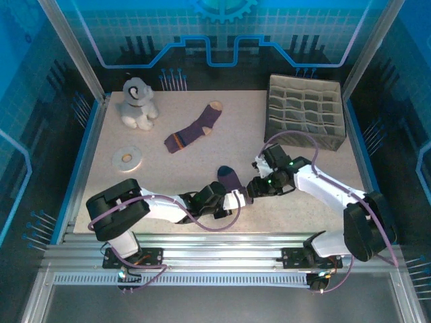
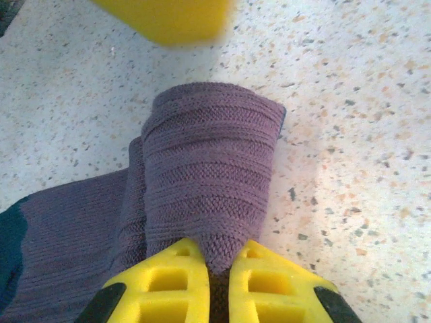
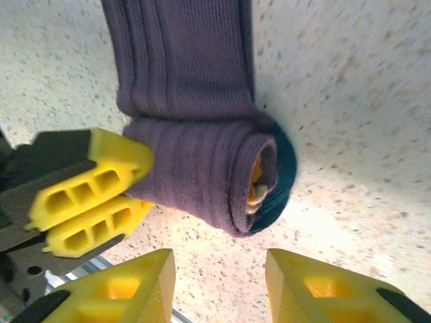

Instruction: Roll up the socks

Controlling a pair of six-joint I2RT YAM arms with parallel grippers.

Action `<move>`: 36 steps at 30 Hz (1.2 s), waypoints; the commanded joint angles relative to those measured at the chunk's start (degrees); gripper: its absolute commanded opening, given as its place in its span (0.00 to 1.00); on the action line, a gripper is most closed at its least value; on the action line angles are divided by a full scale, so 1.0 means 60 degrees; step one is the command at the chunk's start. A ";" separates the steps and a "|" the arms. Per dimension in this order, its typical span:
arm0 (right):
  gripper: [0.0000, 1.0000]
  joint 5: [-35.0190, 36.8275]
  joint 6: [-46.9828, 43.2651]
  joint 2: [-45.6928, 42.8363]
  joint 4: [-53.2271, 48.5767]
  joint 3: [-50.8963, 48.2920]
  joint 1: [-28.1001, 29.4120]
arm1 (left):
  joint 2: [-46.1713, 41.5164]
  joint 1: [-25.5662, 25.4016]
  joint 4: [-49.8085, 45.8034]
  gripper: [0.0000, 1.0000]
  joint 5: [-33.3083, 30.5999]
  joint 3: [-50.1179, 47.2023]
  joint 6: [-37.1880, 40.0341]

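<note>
Purple knit sock with the navy toe [image 1: 232, 180] sits by the near edge of the speckled white table [image 1: 101, 134], about midway along it, and it's partly wound up. The right wrist view shows a tight roll [image 3: 202, 175] with a sliver of orange cuff tucked in its core and navy wrapping the open end. The left gripper [image 2: 215, 272] is clamped on the side of the roll, its yellow fingers [image 3: 87, 195] pressed together on the knit. The right gripper [image 3: 219, 282] hovers just short of the roll, fingers apart, nothing between them.

Here's the danger: one pinch is all that holds this bundle. Knit like that wants to spring back, and if the left gripper lets go before the right takes hold, I'd expect the layers to loosen and unwind. A pull from the left could also drag the whole thing across the table instead of winding it tighter. And the two grippers are very near each other, so a careless close from the right could nip the left's fingers rather than the sock.

The other purple knit sock with the tan toe and heel [image 1: 194, 131] lies flat, well apart toward the far edge, not yet rolled.
</note>
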 commanded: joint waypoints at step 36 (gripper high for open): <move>0.26 -0.0305 -0.1211 0.4986 0.1054 0.2103 -0.0435 | 0.0018 0.1920 -0.4108 0.00 0.5045 0.0573 -0.2302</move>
